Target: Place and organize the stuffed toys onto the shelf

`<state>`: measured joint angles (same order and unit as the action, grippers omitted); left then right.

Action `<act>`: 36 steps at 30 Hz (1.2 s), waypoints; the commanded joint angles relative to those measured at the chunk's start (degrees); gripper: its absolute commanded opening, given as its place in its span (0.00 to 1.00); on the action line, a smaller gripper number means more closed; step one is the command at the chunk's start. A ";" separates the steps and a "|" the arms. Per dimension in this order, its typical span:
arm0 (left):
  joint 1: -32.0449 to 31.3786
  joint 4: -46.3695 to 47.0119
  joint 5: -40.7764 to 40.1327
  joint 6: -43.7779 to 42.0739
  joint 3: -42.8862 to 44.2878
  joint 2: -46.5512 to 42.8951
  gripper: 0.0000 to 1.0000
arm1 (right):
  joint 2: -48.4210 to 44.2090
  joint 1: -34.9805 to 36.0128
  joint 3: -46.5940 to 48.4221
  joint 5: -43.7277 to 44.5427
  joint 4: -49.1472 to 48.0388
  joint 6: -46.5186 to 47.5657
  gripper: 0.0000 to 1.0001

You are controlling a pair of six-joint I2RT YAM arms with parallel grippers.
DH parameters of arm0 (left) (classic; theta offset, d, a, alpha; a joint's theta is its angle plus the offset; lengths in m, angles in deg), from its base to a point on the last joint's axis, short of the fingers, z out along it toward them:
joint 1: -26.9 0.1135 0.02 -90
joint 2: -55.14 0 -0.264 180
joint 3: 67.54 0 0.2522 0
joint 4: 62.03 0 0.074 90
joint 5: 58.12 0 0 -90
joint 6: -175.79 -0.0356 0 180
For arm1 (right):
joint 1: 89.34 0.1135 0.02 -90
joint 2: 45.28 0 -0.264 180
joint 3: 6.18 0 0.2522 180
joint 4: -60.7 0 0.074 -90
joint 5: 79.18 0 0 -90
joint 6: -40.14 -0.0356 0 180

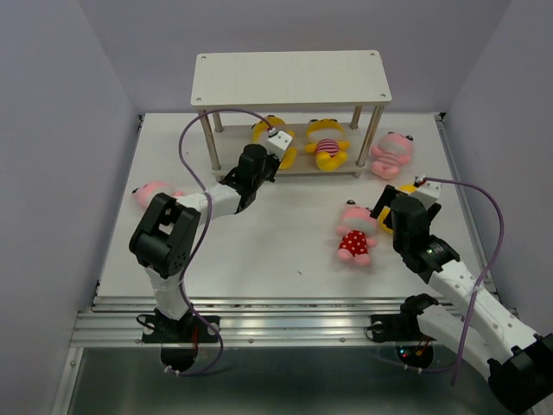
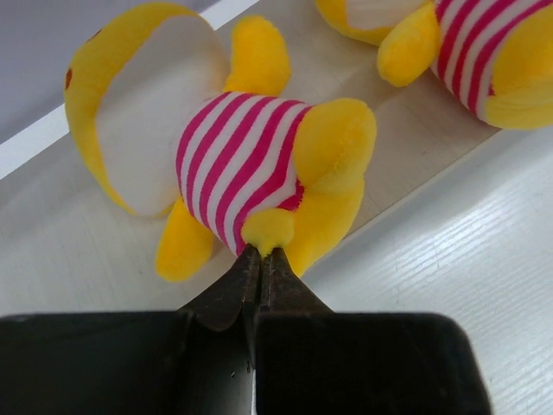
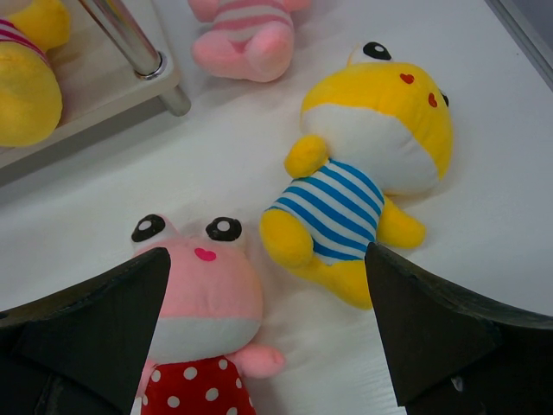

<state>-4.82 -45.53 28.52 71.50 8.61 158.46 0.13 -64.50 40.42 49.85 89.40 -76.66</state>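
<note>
Bright even light, soft shadows, sharp

Pale lilac walls [image 1: 52, 130] enclose a white table [image 1: 259, 259] on three sides

White table [image 1: 276, 259]: shelf [image 1: 289, 78]; polka-dot toy [image 1: 354, 238], blue-striped yellow toy [image 3: 346, 199], pink striped toy [image 1: 390, 156] right; pink toy [image 1: 154, 194] left.

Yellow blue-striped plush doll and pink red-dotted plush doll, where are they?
Yellow blue-striped plush doll [image 3: 333, 206]: right wrist view, on its striped belly.
Pink red-dotted plush doll [image 3: 203, 290]: right wrist view, on its face.
</note>
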 commanded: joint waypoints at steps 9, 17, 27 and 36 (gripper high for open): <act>0.26 -3.97 11.52 -9.80 0.01 -4.54 0.00 | -0.06 0.12 -0.32 0.61 -3.34 0.70 1.00; 0.96 -6.96 9.60 -10.24 -0.17 -4.45 0.00 | -0.23 0.12 -0.50 0.17 -3.69 0.97 1.00; 2.46 -11.72 9.15 -12.35 2.65 -5.15 0.00 | 0.21 0.12 -0.58 -0.53 -4.22 0.97 1.00; 2.54 -15.14 7.84 -12.35 5.46 -4.10 0.09 | 0.03 0.12 -0.58 -0.97 -4.39 1.06 1.00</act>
<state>-2.60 -58.58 37.53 60.25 10.31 156.08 0.55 -64.50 40.40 48.71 87.67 -76.38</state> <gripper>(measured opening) 0.069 0.998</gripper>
